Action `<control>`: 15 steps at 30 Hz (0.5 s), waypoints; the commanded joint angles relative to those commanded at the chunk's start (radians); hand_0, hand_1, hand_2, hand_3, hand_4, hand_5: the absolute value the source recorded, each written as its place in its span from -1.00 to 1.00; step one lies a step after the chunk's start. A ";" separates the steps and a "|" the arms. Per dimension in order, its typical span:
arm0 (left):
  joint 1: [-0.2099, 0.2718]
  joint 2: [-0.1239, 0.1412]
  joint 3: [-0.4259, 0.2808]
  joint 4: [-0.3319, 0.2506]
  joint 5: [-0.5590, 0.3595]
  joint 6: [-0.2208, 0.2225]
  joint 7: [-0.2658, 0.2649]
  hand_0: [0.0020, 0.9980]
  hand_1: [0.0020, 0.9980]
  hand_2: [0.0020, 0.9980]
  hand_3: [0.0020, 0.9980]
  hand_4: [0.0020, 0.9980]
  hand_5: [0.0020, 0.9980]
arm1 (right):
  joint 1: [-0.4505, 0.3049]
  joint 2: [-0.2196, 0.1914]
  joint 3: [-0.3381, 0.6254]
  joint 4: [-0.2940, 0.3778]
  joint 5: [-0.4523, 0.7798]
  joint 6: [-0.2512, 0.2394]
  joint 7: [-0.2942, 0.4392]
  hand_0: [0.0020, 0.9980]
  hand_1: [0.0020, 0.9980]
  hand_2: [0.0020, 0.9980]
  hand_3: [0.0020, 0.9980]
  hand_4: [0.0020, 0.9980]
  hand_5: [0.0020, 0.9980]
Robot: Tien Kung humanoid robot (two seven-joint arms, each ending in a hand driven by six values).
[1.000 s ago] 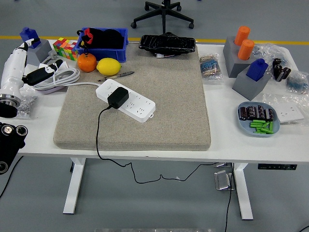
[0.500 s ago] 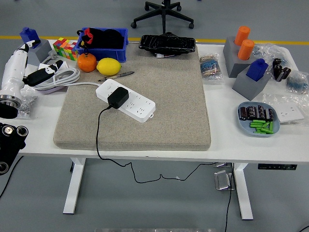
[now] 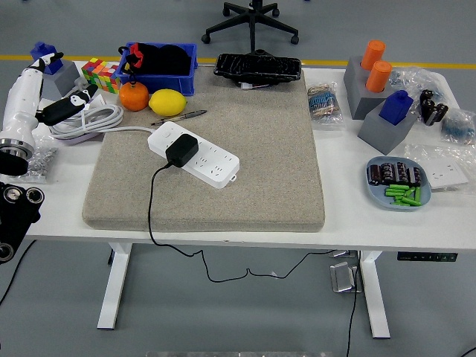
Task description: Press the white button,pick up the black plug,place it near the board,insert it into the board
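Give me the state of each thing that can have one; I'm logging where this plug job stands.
Black plug: seated in the power strip, cord trailing off the near table edge.
White power strip: lying flat on the grey mat.
Left robot hand: at the table's left end over the coiled white cable, holding nothing visible.
Blue bin: open-topped, holding black items.

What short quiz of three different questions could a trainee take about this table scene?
1. True or false: the black plug sits in the white power strip.
2. Which fruit lies next to the lemon? A) orange B) banana C) apple
3. Fill in: the power strip lies on a grey ____.

Key: 1 true; 2 A, the orange; 3 mat.
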 joint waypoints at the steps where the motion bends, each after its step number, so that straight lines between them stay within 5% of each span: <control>1: 0.001 0.000 -0.001 0.000 0.000 0.000 0.000 1.00 0.92 0.83 0.77 0.78 0.17 | 0.000 0.001 0.001 0.000 0.000 0.000 0.000 0.32 0.16 0.14 0.13 0.23 -0.45; 15: 0.009 -0.002 -0.002 -0.001 -0.002 0.000 0.000 1.00 0.92 0.82 0.77 0.78 0.17 | -0.004 0.005 0.000 -0.002 -0.007 0.004 -0.006 0.32 0.16 0.14 0.12 0.23 -0.45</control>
